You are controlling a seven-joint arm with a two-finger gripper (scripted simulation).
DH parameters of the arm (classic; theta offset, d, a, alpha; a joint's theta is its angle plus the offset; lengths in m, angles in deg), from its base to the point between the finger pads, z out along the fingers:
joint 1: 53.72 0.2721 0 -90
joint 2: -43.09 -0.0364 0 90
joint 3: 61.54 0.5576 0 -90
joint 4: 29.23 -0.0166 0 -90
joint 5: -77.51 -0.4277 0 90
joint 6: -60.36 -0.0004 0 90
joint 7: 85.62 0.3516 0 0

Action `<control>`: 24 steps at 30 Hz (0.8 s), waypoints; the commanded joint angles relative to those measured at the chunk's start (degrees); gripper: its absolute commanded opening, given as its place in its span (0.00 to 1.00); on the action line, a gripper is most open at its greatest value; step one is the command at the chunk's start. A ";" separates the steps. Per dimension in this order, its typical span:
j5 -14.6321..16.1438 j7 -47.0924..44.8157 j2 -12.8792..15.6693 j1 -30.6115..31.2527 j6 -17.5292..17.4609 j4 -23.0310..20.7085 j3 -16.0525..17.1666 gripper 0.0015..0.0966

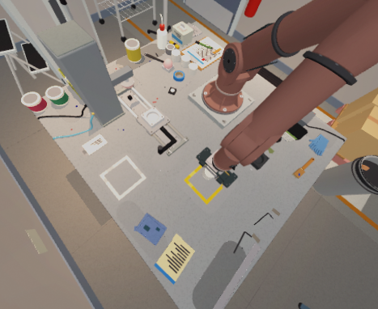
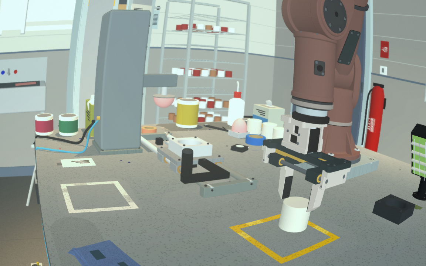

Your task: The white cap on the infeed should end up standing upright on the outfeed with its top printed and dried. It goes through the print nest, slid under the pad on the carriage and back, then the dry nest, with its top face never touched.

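The white cap (image 2: 294,214) stands upright inside the yellow-taped infeed square (image 2: 284,235), near its far corner. My gripper (image 2: 300,198) hangs straight above the cap, open and holding nothing, its fingertips level with the cap's upper rim on either side. From the side camera the cap (image 1: 209,172) is mostly hidden under the gripper (image 1: 216,169). The white print nest (image 2: 190,147) sits on its carriage rail with a black L-shaped handle (image 2: 201,167) in front. The pink pad (image 2: 164,100) hangs from the grey press (image 2: 118,79). The black dry nest (image 2: 395,208) lies to the right. The white-taped outfeed square (image 2: 98,196) is on the left.
A yellow can (image 2: 187,112), squeeze bottle (image 2: 236,107), tape rolls and small cups crowd the back of the table. Red and green tins (image 2: 56,124) stand at the left rear edge. A blue board (image 1: 150,228) and a yellow sheet (image 1: 175,257) lie near the front edge.
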 commanded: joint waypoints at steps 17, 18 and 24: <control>-1.72 -1.40 1.35 -1.39 -1.87 0.28 1.92 0.80; -1.81 -1.46 1.42 -1.46 -1.97 0.30 2.02 0.80; -2.21 -1.79 1.74 -1.78 -2.40 0.35 2.48 0.80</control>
